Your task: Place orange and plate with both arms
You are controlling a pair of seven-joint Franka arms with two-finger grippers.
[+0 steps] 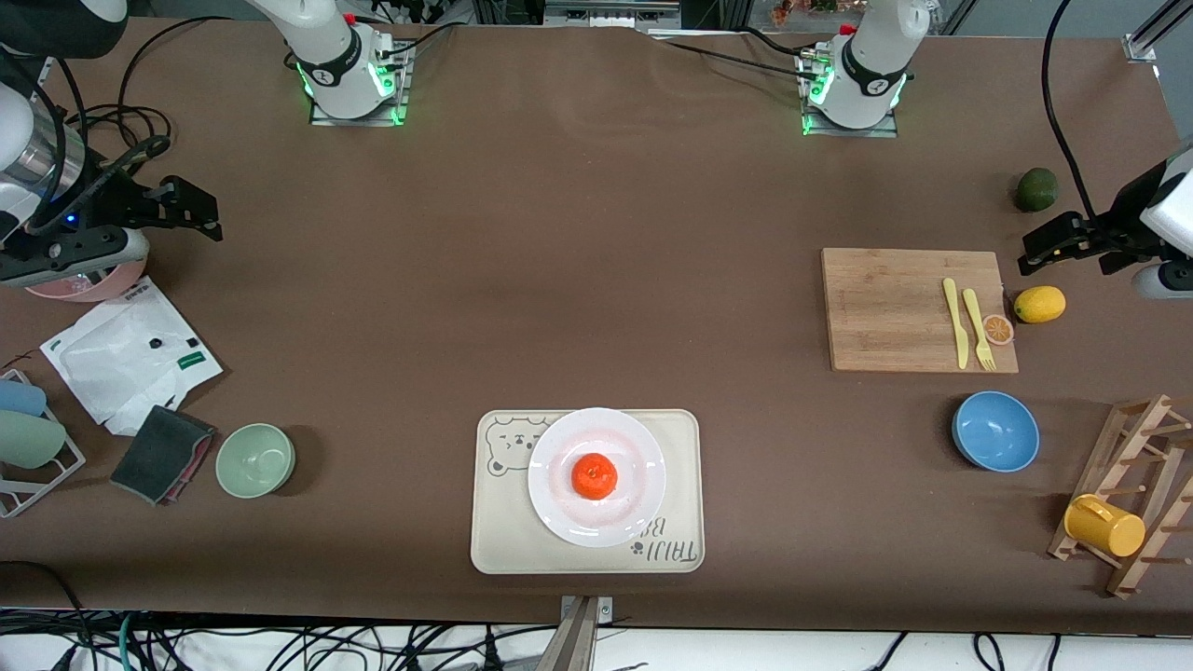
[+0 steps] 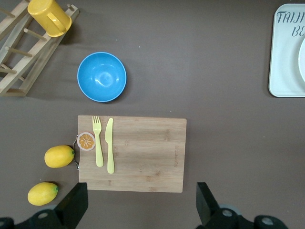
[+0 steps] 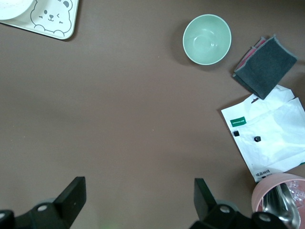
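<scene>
The orange (image 1: 594, 476) sits in the middle of the white plate (image 1: 557, 454). The plate rests on a cream bear tray (image 1: 501, 529) near the table's front edge. My left gripper (image 1: 1033, 250) is open and empty. It hangs at the left arm's end of the table, over bare cloth by the cutting board (image 2: 143, 152), as the left wrist view (image 2: 141, 196) shows. My right gripper (image 1: 207, 212) is open and empty at the right arm's end, over bare table (image 3: 139, 192) near a pink bowl (image 3: 279, 198). Slivers of the plate show in the left wrist view (image 2: 302, 57) and the right wrist view (image 3: 12, 7).
The cutting board (image 1: 895, 308) carries a yellow fork, a knife and an orange slice (image 1: 998, 328). Around it are two lemons (image 1: 1039, 304), an avocado (image 1: 1035, 189), a blue bowl (image 1: 995, 431) and a rack with a yellow mug (image 1: 1104, 525). At the right arm's end are a green bowl (image 1: 255, 459), a dark cloth (image 1: 161, 454) and a white bag (image 1: 126, 354).
</scene>
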